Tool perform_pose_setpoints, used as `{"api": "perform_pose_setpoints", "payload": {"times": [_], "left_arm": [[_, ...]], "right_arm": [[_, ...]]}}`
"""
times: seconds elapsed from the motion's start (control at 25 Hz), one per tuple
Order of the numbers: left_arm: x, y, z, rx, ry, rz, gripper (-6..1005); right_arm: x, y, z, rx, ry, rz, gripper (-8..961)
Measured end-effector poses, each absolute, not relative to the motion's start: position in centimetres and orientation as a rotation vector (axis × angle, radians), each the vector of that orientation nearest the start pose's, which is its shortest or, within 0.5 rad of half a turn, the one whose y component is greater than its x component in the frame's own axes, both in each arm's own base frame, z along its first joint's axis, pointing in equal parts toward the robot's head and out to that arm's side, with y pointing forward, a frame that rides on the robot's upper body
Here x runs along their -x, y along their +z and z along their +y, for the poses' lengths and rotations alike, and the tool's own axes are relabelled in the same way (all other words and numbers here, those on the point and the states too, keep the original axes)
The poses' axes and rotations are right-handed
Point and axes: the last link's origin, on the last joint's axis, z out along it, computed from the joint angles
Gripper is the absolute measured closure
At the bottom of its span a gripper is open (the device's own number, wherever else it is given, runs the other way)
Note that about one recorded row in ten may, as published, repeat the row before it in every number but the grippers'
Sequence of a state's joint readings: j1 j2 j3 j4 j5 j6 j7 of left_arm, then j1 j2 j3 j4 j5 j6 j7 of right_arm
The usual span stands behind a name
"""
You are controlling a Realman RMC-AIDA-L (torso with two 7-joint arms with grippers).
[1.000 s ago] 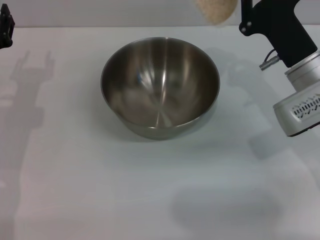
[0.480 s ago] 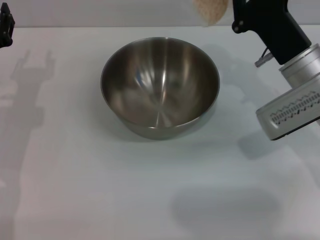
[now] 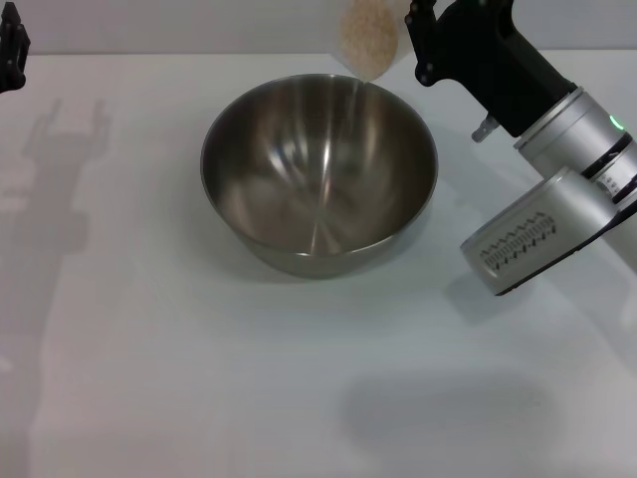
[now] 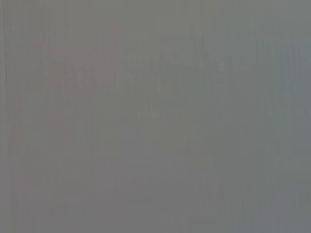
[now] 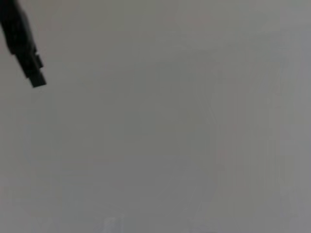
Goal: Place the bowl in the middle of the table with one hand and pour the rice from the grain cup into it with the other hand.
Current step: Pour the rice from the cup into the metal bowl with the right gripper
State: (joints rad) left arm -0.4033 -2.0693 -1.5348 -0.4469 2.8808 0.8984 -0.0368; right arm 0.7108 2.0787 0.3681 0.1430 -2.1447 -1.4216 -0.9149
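Note:
The steel bowl (image 3: 318, 174) stands upright on the white table (image 3: 149, 378), about mid-table, and I see no grains inside it. My right gripper (image 3: 416, 42) reaches in from the right at the top edge. It is shut on the grain cup (image 3: 370, 38) and holds it tilted above the bowl's far rim. The rice (image 3: 368, 45) fills the cup's lower end, which points down at the rim. My left gripper (image 3: 10, 48) shows only as a black sliver at the far left edge, away from the bowl. The left wrist view shows only plain grey.
The right arm's silver forearm (image 3: 542, 234) hangs over the table to the right of the bowl. A black finger-like part (image 5: 23, 46) crosses a corner of the right wrist view, against blank grey. The table's far edge (image 3: 149, 54) runs just behind the bowl.
My right gripper has carried the cup of rice leftward and lower, from beyond the bowl's right side to over its far rim, tilting it more. The bowl and left gripper have not moved.

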Motion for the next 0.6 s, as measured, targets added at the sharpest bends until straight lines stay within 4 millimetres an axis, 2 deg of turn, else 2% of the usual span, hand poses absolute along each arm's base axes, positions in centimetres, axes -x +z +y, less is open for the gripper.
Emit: {"api": "perform_pose_setpoints", "payload": {"times": [0.6], "left_arm": [[30.9, 3.6, 37.9, 1.478, -0.63, -0.429, 442]], "right_arm": [[-18.5, -5.2, 35.1, 1.377, 0.162, -1.154, 949]]}}
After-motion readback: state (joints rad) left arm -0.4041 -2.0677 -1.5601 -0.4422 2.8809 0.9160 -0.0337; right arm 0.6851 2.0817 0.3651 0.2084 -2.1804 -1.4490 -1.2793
